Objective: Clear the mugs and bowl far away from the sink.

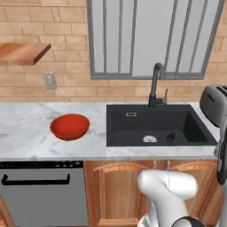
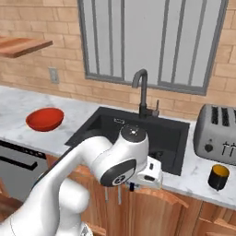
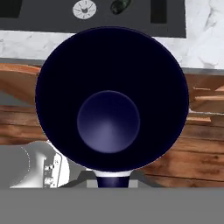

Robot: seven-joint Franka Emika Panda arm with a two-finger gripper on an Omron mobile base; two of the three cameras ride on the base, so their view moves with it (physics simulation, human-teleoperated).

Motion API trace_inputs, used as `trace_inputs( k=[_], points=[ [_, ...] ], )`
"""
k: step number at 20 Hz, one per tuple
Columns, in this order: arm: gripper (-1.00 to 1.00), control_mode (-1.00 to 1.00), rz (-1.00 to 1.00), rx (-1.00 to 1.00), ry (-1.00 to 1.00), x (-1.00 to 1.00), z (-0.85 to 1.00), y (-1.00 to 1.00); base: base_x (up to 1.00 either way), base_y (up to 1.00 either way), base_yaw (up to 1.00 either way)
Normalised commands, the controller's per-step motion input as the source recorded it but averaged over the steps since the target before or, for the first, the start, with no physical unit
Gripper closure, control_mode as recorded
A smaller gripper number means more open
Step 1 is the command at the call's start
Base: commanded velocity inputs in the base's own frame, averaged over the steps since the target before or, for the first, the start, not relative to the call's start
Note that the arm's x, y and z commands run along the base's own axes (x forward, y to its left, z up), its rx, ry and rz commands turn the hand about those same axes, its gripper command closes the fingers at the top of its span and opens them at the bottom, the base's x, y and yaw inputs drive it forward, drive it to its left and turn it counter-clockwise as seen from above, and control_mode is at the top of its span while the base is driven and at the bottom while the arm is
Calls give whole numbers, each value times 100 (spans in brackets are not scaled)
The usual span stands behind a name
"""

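Note:
In the hand view, a mug with a dark blue inside [image 3: 111,100] sits right against the camera, mouth toward it, and hides the fingertips. My gripper [image 2: 148,177] is shut on this mug. It hangs in front of the wooden cabinet doors, just below the counter's front edge at the sink [image 2: 138,133]. The black mug with an orange-yellow inside [image 2: 218,176] stands on the counter right of the sink, in front of the toaster. The red bowl [image 1: 69,127] [image 2: 44,119] rests on the marble counter left of the sink [image 1: 155,126].
A black gooseneck faucet [image 1: 155,84] rises behind the basin. A silver drain [image 1: 150,139] and a small dark object [image 1: 170,137] lie in the basin. A silver toaster [image 2: 215,133] stands on the right, a dishwasher front [image 1: 42,190] below left, and a wooden shelf [image 1: 22,52] upper left.

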Motion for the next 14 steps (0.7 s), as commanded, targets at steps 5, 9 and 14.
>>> trace_inputs(
  k=[5,9,14],
  points=[
    [100,100,0,0,0,0,0,0,-65,27,89],
    [100,100,0,0,0,0,0,0,-36,37,94],
    [100,100,0,0,0,0,0,0,-10,61,85]
  ],
)
